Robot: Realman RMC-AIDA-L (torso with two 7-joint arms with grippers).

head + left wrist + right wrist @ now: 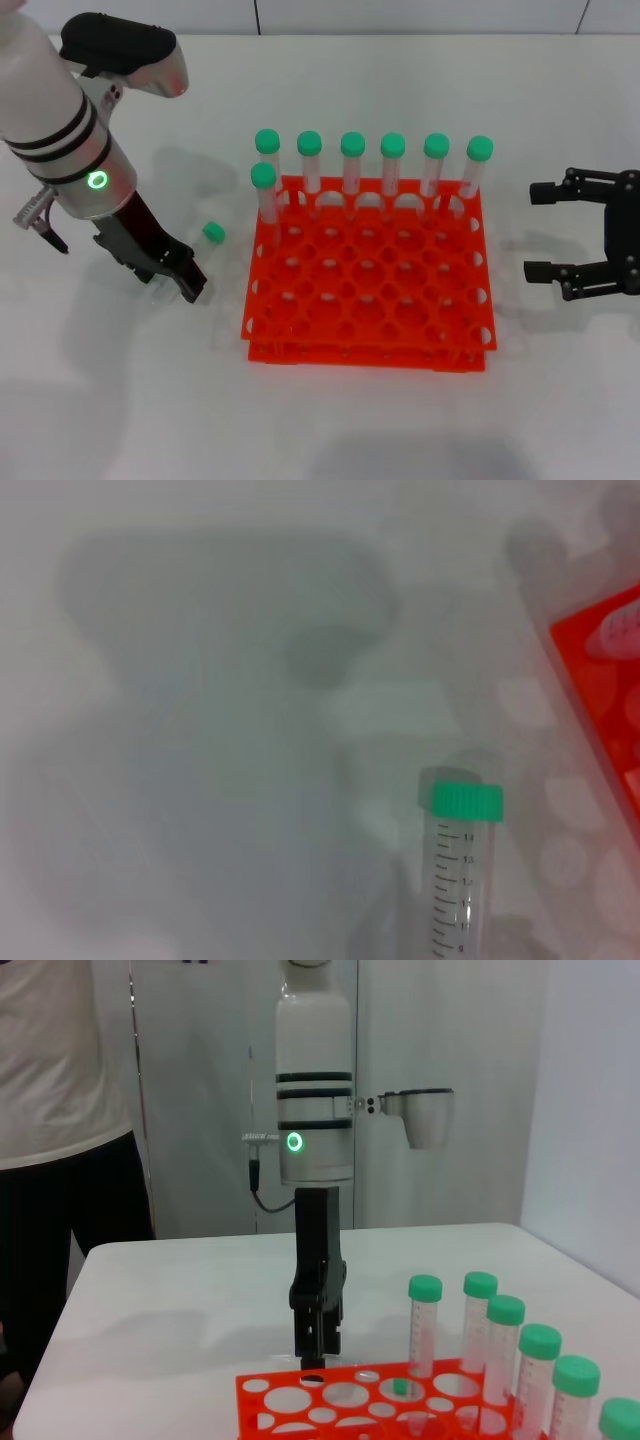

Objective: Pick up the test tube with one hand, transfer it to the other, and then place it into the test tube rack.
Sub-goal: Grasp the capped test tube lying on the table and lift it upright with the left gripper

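A: While the test tube rack (370, 280) stands on the white table (120, 400), where are the arms relative to it?

B: Left gripper (180, 278) is lowered to the table on the rack's left side; right gripper (555, 232) hangs off the rack's right side, fingers spread, grasping nothing.

A: Left fingers?

B: They are partly open.

A: Test tube?

B: The test tube (205, 240) lies flat just left of the rack, green cap (466, 800) toward the rack's back corner, its body running under the left gripper. Six capped tubes (352, 165) stand upright along the rack's back edge.
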